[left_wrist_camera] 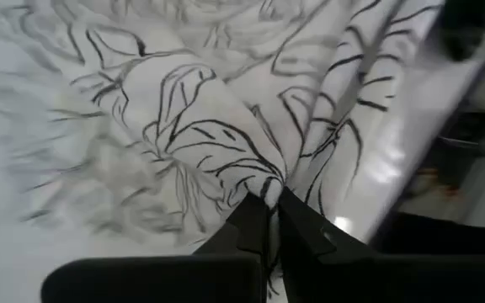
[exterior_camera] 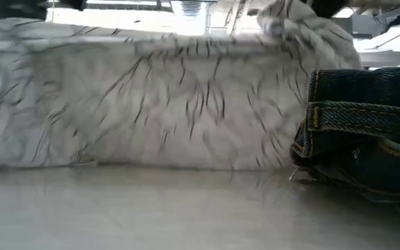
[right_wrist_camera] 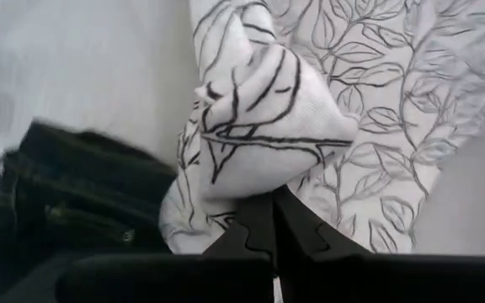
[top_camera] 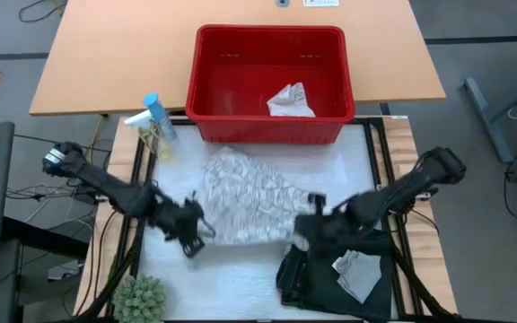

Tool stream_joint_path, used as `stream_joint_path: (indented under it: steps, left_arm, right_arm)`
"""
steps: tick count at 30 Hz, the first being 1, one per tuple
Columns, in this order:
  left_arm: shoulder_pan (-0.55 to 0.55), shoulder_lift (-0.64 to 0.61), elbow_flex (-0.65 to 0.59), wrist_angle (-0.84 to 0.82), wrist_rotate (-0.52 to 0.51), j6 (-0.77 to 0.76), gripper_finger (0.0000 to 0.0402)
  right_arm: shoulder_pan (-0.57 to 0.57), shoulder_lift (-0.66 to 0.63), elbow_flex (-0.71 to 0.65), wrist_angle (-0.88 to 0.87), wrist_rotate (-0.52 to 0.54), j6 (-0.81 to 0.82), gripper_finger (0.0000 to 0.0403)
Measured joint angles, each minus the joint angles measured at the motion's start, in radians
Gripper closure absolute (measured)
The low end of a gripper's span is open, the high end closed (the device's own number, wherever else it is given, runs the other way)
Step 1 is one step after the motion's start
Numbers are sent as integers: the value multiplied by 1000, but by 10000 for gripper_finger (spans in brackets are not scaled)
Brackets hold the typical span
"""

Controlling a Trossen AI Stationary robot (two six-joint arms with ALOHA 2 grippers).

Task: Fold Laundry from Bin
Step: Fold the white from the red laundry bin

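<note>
The white-grey leaf-patterned cloth hangs from my two grippers over the middle of the table. It fills most of the low view as a leaf-patterned cloth. My left gripper is shut on its near-left part, and my right gripper is shut on its right edge. The dark garment lies folded at the near right, with a small grey-white folded cloth on top of it. The red bin stands at the far side, and a small whitish cloth lies on its floor. My left gripper pinches a bunched fold of the leaf-patterned cloth between its two shut fingers, slanting down at it from the table's left. The cloth fans out from the fingertips over the table. My right gripper pinches a gathered fold at the cloth's right edge between its two shut fingers, slanting down from the table's right. The fold bulges out just past the fingertips, beside the dark garment.
A spray bottle stands at the far left of the white mat, beside the bin. A green plant sits at the near left corner. The dark garment's stack sits close to the cloth's right end.
</note>
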Motion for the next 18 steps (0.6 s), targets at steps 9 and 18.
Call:
stream_joint_path:
  steps: [9,18]
  left_arm:
    - [-172,0,-314,478,3,-356,401]
    - [-176,-29,-236,535,20,-252,401]
  right_arm:
    - [52,232,-3,105,-104,-41,299]
    - [3,145,59,-95,-125,-59,190]
